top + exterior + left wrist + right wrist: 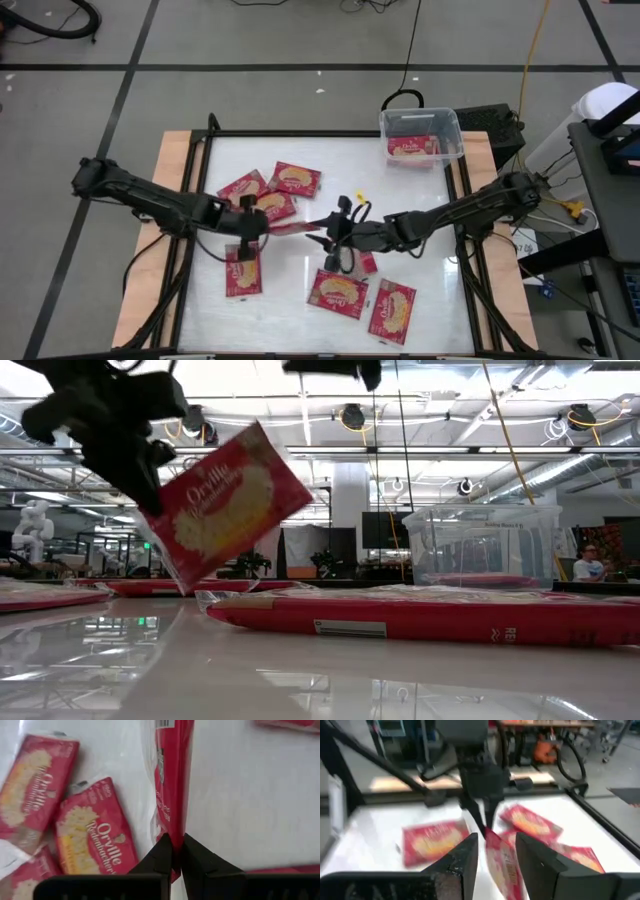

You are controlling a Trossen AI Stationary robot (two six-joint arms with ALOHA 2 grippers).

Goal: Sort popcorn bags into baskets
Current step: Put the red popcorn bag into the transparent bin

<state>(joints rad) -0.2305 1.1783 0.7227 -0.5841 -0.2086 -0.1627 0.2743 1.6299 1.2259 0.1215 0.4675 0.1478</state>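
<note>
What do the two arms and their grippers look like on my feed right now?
Both arms are dark, near-black jointed links, with black cables looping at the right arm and trailing under the left arm. The left gripper has two flat, wedge-shaped black fingers tapering to narrow tips. The right gripper has broader, blocky dark fingers with angled inner faces. I see no markings or labels except a yellow tag at the right gripper.

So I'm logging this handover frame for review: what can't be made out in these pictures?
- How many flat red popcorn packets lie in the clear plastic rectangular bin: too small in the high view, glare in the low.
- Whether the right end effector touches the held packet: motion blur in its wrist view.
- The left end effector's body in its wrist view: cut off by the picture's edge.
</note>
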